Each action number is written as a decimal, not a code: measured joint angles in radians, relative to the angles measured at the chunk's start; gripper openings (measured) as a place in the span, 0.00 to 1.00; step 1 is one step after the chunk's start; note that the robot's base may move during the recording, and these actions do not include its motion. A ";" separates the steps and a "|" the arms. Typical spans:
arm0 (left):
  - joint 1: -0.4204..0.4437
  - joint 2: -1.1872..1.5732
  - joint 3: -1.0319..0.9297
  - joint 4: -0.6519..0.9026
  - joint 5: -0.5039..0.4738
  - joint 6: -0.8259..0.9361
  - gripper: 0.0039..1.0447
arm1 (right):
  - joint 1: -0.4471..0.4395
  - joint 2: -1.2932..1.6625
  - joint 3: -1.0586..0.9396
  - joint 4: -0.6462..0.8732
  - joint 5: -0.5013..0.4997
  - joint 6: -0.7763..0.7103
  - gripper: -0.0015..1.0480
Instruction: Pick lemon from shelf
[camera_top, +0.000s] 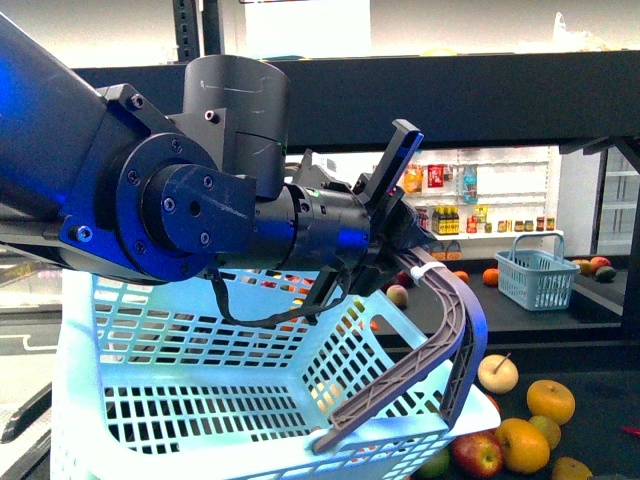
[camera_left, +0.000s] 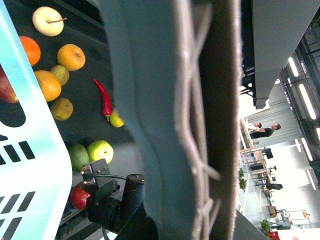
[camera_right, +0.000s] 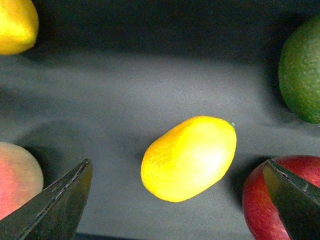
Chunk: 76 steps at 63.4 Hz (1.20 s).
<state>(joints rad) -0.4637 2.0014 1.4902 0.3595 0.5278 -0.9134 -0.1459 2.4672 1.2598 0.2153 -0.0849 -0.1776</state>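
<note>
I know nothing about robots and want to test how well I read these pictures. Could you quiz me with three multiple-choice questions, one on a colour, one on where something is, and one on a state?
1. What colour is the basket?
A. Red
B. Pale blue
C. Black

2. Where is the lemon?
A. Inside the basket
B. Stacked on another fruit
C. Lying on the dark shelf deck

3. How is the right tool?
A. Open, one finger on either side of the lemon
B. Shut on the lemon
C. Shut on nothing

Answers:
1 B: the front view shows its lattice walls as pale blue.
2 C: the right wrist view shows it resting on the deck, apart from the neighbouring fruit.
3 A: the fingers stand wide apart, with a gap to the lemon on each side.
</note>
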 joint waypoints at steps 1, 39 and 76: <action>0.000 0.000 0.000 0.000 0.000 0.000 0.07 | 0.000 0.006 0.004 0.000 0.002 -0.002 0.98; 0.000 0.000 0.000 0.000 0.000 0.000 0.07 | 0.009 0.197 0.206 -0.045 0.043 -0.027 0.98; 0.000 0.000 0.000 0.000 -0.001 0.000 0.07 | 0.002 0.242 0.248 -0.072 0.074 -0.089 0.67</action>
<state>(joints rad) -0.4637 2.0014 1.4902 0.3595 0.5270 -0.9134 -0.1444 2.7094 1.5078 0.1432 -0.0113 -0.2661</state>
